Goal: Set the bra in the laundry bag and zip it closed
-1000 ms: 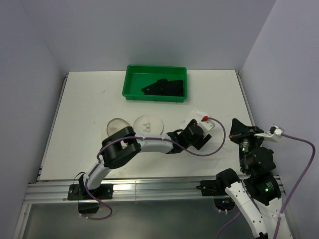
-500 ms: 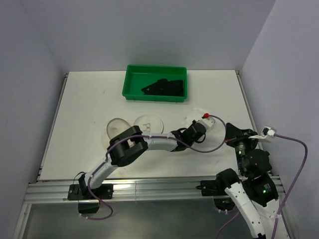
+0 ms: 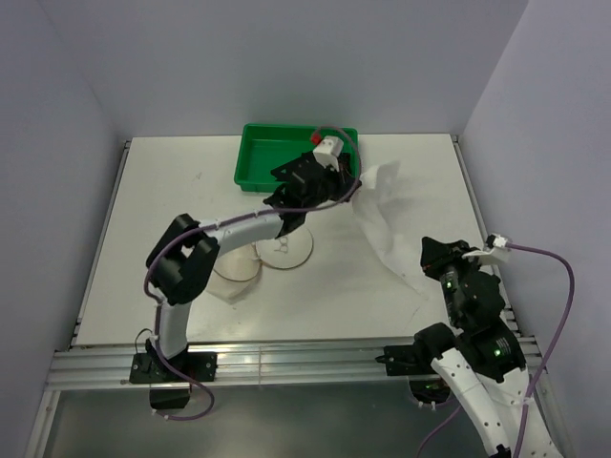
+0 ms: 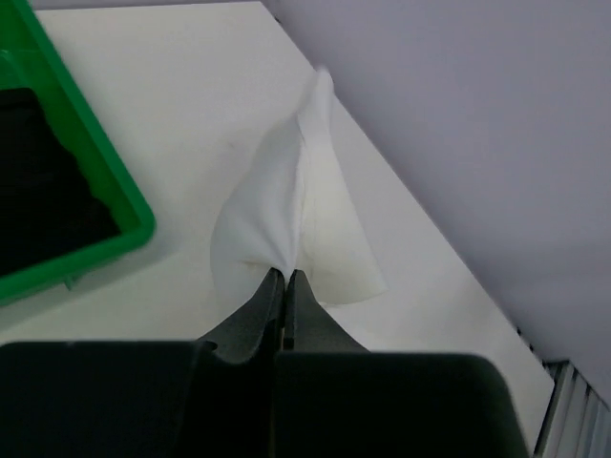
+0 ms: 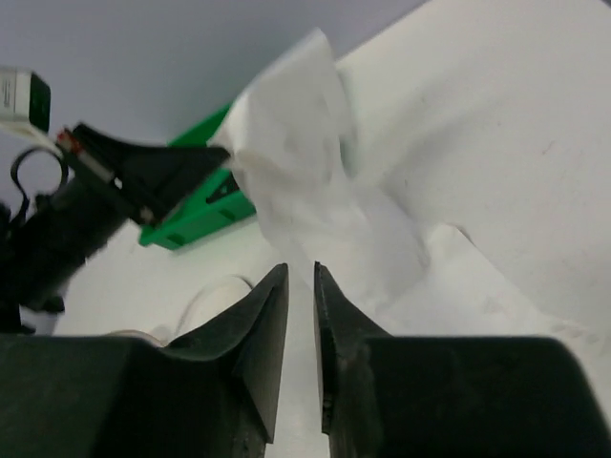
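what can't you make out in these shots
bra: top view, left arm largely covers it in the green tray; left wrist view, frame edge cuts it
zip: too fine to see on the white fabric the left gripper pinches, any view
right gripper: right wrist view, its fingers hide whether it touches that fabric

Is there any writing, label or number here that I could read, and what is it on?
No text can be read.
On the round top of the laundry bag: a small dark mark, too small to read.
On the white box at the left arm's wrist: a dark patch, blurred, unreadable.
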Robot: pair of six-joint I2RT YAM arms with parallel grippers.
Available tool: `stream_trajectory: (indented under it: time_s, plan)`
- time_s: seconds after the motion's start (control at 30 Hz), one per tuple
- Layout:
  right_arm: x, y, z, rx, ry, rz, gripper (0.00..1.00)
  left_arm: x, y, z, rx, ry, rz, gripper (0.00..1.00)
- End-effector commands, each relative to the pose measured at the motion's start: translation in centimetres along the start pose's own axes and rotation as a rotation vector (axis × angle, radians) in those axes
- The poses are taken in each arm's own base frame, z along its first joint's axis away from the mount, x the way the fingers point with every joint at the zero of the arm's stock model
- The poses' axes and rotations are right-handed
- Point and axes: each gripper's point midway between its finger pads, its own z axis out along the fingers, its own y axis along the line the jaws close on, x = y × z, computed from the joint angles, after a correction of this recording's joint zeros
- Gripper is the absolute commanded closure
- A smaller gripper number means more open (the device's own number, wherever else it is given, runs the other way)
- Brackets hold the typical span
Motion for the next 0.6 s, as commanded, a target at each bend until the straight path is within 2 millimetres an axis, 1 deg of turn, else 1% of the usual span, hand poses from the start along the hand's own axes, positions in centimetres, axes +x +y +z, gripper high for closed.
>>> stream_trajectory:
  time_s: [0.0, 0.03, 0.07, 0.1, 0.13, 0.17, 0.2, 0.23, 0.27, 0.3, 0.33, 0.37, 0.4, 0.43, 0.47, 0.5, 0.53, 0.57]
  plan:
    - [1.0, 0.6, 1.5, 0.019, 0.065, -0.05, 0.74, 4.3, 4.6, 2.9, -0.014, 0.146, -0.2, 0.99]
    - [1.4, 0.7, 2.0, 0.019, 0.079, -0.061, 0.67, 3.6, 5.4, 3.6, -0.024, 0.135, -0.222, 0.92]
    - [2.5, 0.4, 2.9, 0.045, 0.119, -0.088, 0.63, 3.7, 6.9, 3.9, -0.061, 0.132, -0.248, 0.85]
    - [3.0, 0.3, 3.3, 0.049, 0.139, -0.109, 0.58, 3.9, 8.6, 4.1, -0.101, 0.13, -0.296, 0.78]
    - [3.4, 0.4, 3.9, 0.049, 0.148, -0.121, 0.44, 4.2, 9.6, 3.8, -0.128, 0.129, -0.31, 0.62]
    - [4.6, 0.1, 4.7, 0.075, 0.191, -0.146, 0.4, 4.3, 10.4, 3.5, -0.159, 0.123, -0.323, 0.54]
    - [5.5, 0.3, 5.2, 0.067, 0.228, -0.158, 0.37, 3.3, 10.8, 3.0, -0.191, 0.088, -0.325, 0.46]
    - [5.7, 0.7, 5.8, 0.06, 0.234, -0.157, 0.31, 4.1, 11.2, 2.3, -0.214, 0.098, -0.324, 0.33]
    - [6.9, 0.3, 6.7, 0.084, 0.269, -0.176, 0.27, 4.0, 11.5, 1.8, -0.227, 0.091, -0.318, 0.29]
    - [7.5, 0.4, 7.3, 0.083, 0.284, -0.187, 0.24, 4.0, 11.7, 0.7, -0.252, 0.083, -0.308, 0.26]
    - [7.8, 0.5, 8.0, 0.089, 0.292, -0.188, 0.2, 3.9, 11.7, 0.0, -0.256, 0.081, -0.304, 0.25]
    - [9.0, 0.0, 9.0, 0.121, 0.326, -0.198, 0.18, 2.7, 10.8, -0.8, -0.236, 0.054, -0.3, 0.26]
    - [9.2, 0.4, 10.1, 0.108, 0.314, -0.183, 0.15, 3.8, 11.9, -1.8, -0.296, 0.054, -0.288, 0.26]
    - [11.2, 0.0, 11.0, 0.12, 0.379, -0.19, 0.14, 3.9, 11.7, -2.4, -0.301, 0.052, -0.285, 0.27]
    - [11.5, -0.8, 11.8, 0.151, 0.387, -0.177, 0.14, 3.2, 11.0, -2.9, -0.291, 0.035, -0.281, 0.27]
    - [12.2, -1.5, 12.6, 0.169, 0.403, -0.167, 0.14, 3.8, 10.5, -3.3, -0.288, 0.046, -0.268, 0.27]
    - [12.4, -1.7, 13.7, 0.166, 0.405, -0.148, 0.14, 4.7, 11.0, -4.0, -0.315, 0.056, -0.258, 0.27]
    - [14.9, -3.3, 14.4, 0.204, 0.487, -0.149, 0.14, 4.8, 10.8, -4.2, -0.318, 0.059, -0.251, 0.27]
